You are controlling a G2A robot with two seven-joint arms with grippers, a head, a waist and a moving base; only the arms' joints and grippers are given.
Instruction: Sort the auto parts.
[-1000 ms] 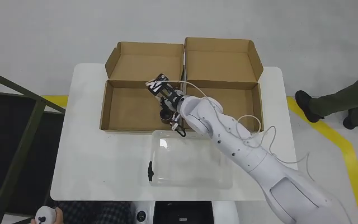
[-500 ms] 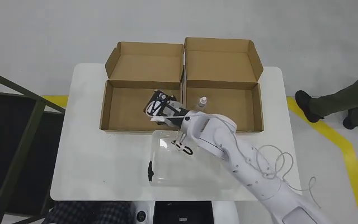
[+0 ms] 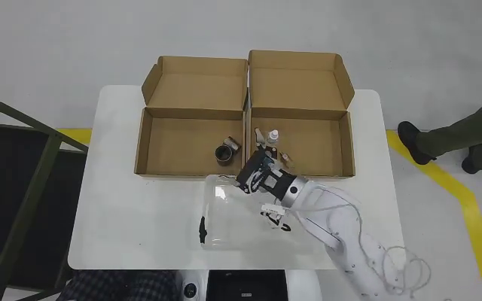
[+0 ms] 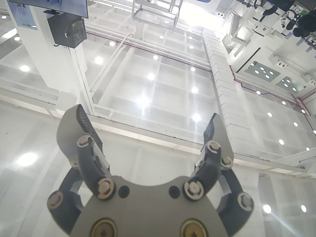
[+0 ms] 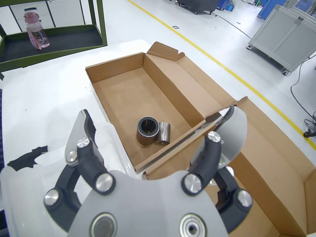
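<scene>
Lying on the floor of the left cardboard box (image 3: 173,147), near its wall shared with the neighbouring box: one dark cylindrical bushing (image 3: 224,154) with a hollow bore, standing on end, and one smaller grey metal sleeve (image 5: 163,136) touching its side. The rest of that box's floor is bare cardboard.

Right cardboard box (image 3: 320,143): butted against the left one, lid flap open to the far side. It holds a few small light-coloured parts (image 3: 273,137) close to the shared wall; their shapes are too small to tell.

Right gripper (image 3: 252,169): positioned over the near ends of the two boxes where they meet, at the far edge of the clear plastic tray (image 3: 294,244). In its wrist view the right gripper (image 5: 160,117) has its jaws spread wide with nothing between them; the bushing and sleeve lie beyond the fingertips, apart from them.

Clear plastic tray: on the white table (image 3: 120,188), just in front of the boxes. One small black item (image 3: 202,228) sits at its left edge.

Left gripper (image 4: 147,118): pointed up at the ceiling, jaws wide apart, holding nothing.

Background: a green shelf cart (image 5: 96,8) beside the table, carrying a pink bottle (image 5: 35,35).
</scene>
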